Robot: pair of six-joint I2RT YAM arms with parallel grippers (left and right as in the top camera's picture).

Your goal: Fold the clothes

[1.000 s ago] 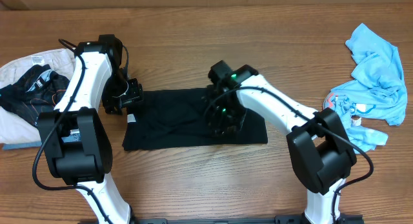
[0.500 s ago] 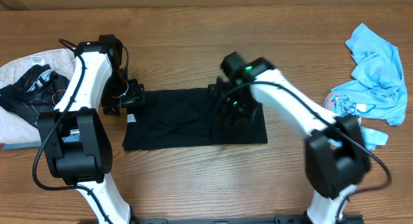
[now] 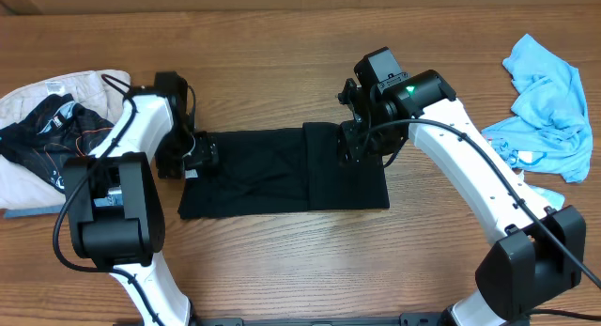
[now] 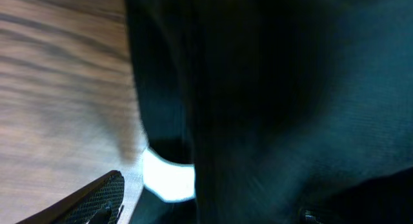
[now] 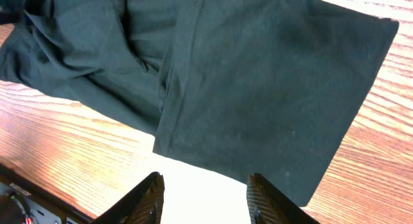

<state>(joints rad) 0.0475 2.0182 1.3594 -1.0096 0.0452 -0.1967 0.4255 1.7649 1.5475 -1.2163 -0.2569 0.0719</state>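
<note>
1. Black soft fabric: the clothes lie flat in the middle of the tabletop, the 3 o'clock end folded over.
2. My left tool sits at their 9 o'clock edge, fingers wide apart, dark cloth filling its view.
3. My right tool hangs over their 2 o'clock part, fingers apart, above the cloth.

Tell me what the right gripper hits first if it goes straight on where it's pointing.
Most likely the black garment: its folded right end lies straight ahead of the right gripper, whose jaws stand open and empty, with the table beneath. How far off is unclear.
</note>
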